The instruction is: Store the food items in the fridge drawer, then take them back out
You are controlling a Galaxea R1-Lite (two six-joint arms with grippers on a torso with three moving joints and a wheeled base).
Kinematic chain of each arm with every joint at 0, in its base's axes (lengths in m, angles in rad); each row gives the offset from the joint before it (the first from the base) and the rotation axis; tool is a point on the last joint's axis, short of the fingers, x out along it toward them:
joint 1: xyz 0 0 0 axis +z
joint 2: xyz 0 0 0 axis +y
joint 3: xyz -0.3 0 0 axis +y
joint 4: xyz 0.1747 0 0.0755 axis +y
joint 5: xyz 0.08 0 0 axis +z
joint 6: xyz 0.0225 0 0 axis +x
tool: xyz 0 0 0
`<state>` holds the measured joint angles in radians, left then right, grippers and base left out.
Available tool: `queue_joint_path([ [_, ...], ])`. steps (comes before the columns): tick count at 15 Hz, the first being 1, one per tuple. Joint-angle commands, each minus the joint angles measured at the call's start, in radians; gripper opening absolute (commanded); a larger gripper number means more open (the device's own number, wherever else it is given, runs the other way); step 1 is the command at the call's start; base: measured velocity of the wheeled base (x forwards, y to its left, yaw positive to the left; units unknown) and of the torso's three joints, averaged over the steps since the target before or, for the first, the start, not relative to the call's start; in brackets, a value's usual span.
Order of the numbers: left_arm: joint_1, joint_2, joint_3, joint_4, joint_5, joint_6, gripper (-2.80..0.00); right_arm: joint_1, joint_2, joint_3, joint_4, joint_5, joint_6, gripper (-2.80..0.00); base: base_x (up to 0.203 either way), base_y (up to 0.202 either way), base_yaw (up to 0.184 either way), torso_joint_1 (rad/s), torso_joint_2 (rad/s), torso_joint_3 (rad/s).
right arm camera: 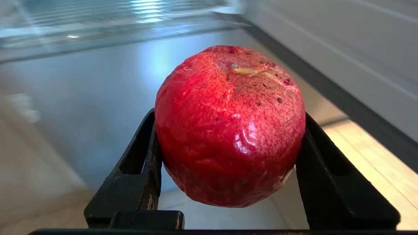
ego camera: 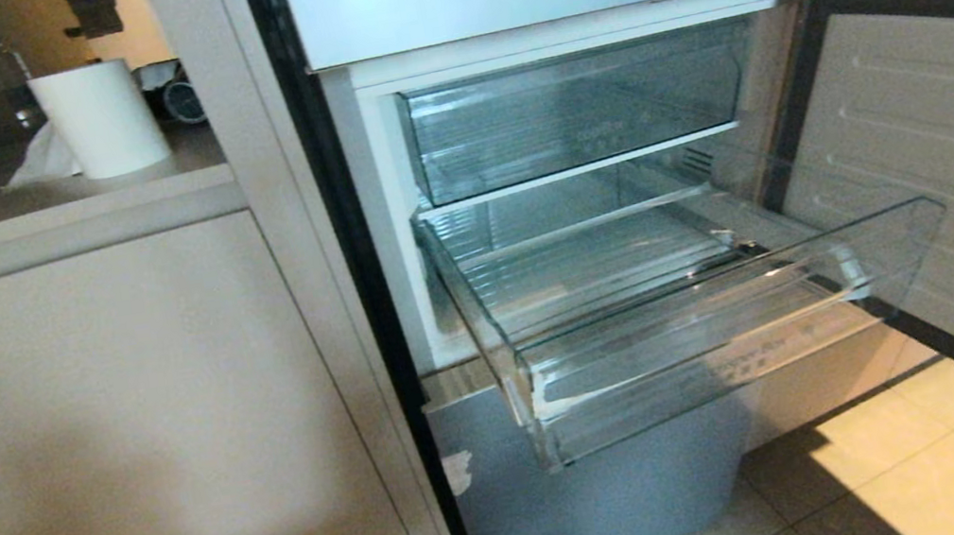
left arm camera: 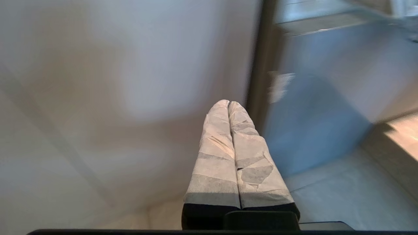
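1. One red fruit fills the centre of the right wrist view, clamped between the right pincer's black fingers.
2. Left pincer is closed, empty.
3. Fridge drawer stands pulled out, centre-right of the head view.

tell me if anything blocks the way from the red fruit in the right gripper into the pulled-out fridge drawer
Nothing visible does. The fridge drawer is pulled out with its top open, and the fridge door is swung aside. The right gripper holds the red fruit below the drawer's front.
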<state>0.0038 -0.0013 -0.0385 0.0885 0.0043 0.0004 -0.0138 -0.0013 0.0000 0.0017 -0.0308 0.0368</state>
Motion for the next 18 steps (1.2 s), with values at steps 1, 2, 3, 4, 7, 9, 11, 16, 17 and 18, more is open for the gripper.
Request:
queue_joint_path([
  [1,0.001,0.000,0.000,0.000,0.000,0.000,-2.80,0.000,0.001,0.000,0.000,0.000,-0.002,-2.80,0.002,-0.009,0.168,0.004,0.00,0.002],
  [2,0.002,0.000,0.000,0.000,0.000,0.000,-2.80,0.000,0.001,0.000,0.000,0.000,-0.001,-2.80,0.000,-0.009,0.173,0.002,0.00,0.007],
  [3,0.001,0.000,0.000,0.000,0.000,0.000,-2.80,0.001,0.001,0.000,-0.001,0.002,-0.009,-2.80,0.002,-0.009,0.162,-0.002,0.01,-0.007],
  [4,0.001,0.000,0.000,0.000,0.000,0.000,-2.80,0.007,0.002,0.000,-0.001,0.007,-0.022,-2.80,-0.003,-0.007,0.134,0.005,0.00,0.002],
  [7,0.001,0.000,0.000,0.000,0.000,0.001,-2.80,0.010,0.090,-0.004,-0.004,0.008,-0.069,-2.80,0.000,-0.002,0.031,0.002,0.00,-0.001],
  [9,0.001,0.000,0.000,0.000,0.000,0.000,-2.80,0.012,0.237,-0.082,-0.029,0.009,-0.065,-2.80,0.000,0.000,0.000,0.000,0.00,0.000],
  [11,0.001,0.000,0.000,0.000,0.000,0.000,-2.80,0.013,0.413,-0.227,-0.026,0.035,-0.050,-2.80,0.000,0.000,0.000,0.000,0.00,0.000],
  [16,0.001,0.000,0.000,0.000,0.000,0.000,-2.80,0.015,0.898,-0.605,0.006,0.129,-0.036,-2.80,0.000,0.000,0.000,0.000,0.00,0.000],
  [17,0.001,0.000,0.000,0.000,0.000,0.000,-2.80,0.018,0.988,-0.674,0.008,0.141,-0.035,-2.80,0.000,0.000,0.000,0.000,0.00,0.000],
  [18,0.001,0.000,0.000,0.000,0.000,0.000,-2.80,0.022,1.075,-0.741,0.010,0.149,-0.034,-2.80,0.000,0.000,0.000,0.000,0.00,0.000],
])
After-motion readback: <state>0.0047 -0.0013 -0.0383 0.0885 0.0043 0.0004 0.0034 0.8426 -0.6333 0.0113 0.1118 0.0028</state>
